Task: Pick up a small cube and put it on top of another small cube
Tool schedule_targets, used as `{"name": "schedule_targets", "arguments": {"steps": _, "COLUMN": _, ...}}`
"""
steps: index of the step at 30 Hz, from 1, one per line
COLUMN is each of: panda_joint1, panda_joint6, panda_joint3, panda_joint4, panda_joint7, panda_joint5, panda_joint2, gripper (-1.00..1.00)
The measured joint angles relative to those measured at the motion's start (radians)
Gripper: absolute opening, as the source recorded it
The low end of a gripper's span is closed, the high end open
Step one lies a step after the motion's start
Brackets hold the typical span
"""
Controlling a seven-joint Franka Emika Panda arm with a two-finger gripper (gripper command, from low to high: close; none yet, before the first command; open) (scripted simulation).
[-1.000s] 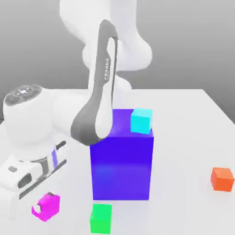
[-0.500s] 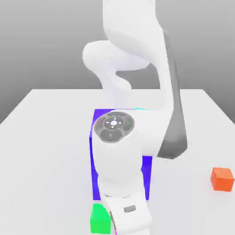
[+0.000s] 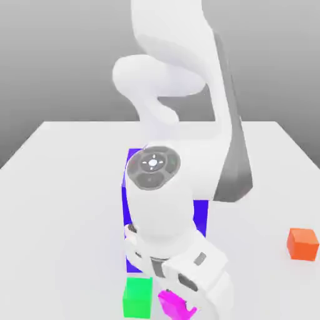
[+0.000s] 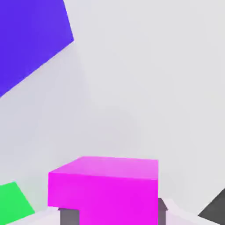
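White table (image 3: pixel 62 187); gripper (image 3: pixel 181 307) clamped on pink cube (image 4: pixel 105 189), beside green cube (image 3: pixel 137 296). Lift clear, centre over green cube, lower squarely.

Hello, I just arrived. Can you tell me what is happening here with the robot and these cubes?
A white robot arm holds a small pink cube in its end effector, shut on the cube, low near the front of the white table. A green cube sits beside it on the table, in front of a big blue block. An orange cube lies apart at the exterior view's right. The pink cube is not yet placed on another cube.
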Motion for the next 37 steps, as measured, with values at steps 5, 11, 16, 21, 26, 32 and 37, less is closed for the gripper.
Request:
{"name": "schedule_targets", "arguments": {"steps": 5, "panda_joint1": -0.037, "panda_joint6": -0.004, "panda_joint3": 0.029, "panda_joint4": -0.029, "panda_joint7": -0.184, "panda_joint5": -0.024, "panda_joint2": -0.048, "gripper": -1.00}}
{"name": "schedule_targets", "arguments": {"steps": 11, "panda_joint1": -0.070, "panda_joint6": 0.001, "panda_joint3": 0.050, "panda_joint4": -0.067, "panda_joint7": -0.397, "panda_joint5": -0.064, "panda_joint2": -0.116, "gripper": -1.00}}
{"name": "schedule_targets", "arguments": {"steps": 16, "panda_joint1": -0.092, "panda_joint6": 0.014, "panda_joint3": 0.057, "panda_joint4": -0.102, "panda_joint7": -0.564, "panda_joint5": -0.112, "panda_joint2": -0.180, "gripper": -1.00}}
{"name": "schedule_targets", "arguments": {"steps": 21, "panda_joint1": -0.107, "panda_joint6": 0.034, "panda_joint3": 0.051, "panda_joint4": -0.138, "panda_joint7": -0.713, "panda_joint5": -0.179, "panda_joint2": -0.248, "gripper": -1.00}}
{"name": "schedule_targets", "arguments": {"steps": 26, "panda_joint1": -0.141, "panda_joint6": 0.073, "panda_joint3": 0.015, "panda_joint4": -0.183, "panda_joint7": -0.756, "panda_joint5": -0.251, "panda_joint2": -0.245, "gripper": -1.00}}
{"name": "schedule_targets", "arguments": {"steps": 32, "panda_joint1": -0.133, "panda_joint6": 0.192, "panda_joint3": 0.001, "panda_joint4": -0.181, "panda_joint7": -0.742, "panda_joint5": -0.276, "panda_joint2": -0.120, "gripper": -1.00}}
{"name": "schedule_targets", "arguments": {"steps": 37, "panda_joint1": -0.131, "panda_joint6": 0.208, "panda_joint3": -0.002, "panda_joint4": -0.180, "panda_joint7": -0.738, "panda_joint5": -0.281, "panda_joint2": -0.101, "gripper": 1.00}}
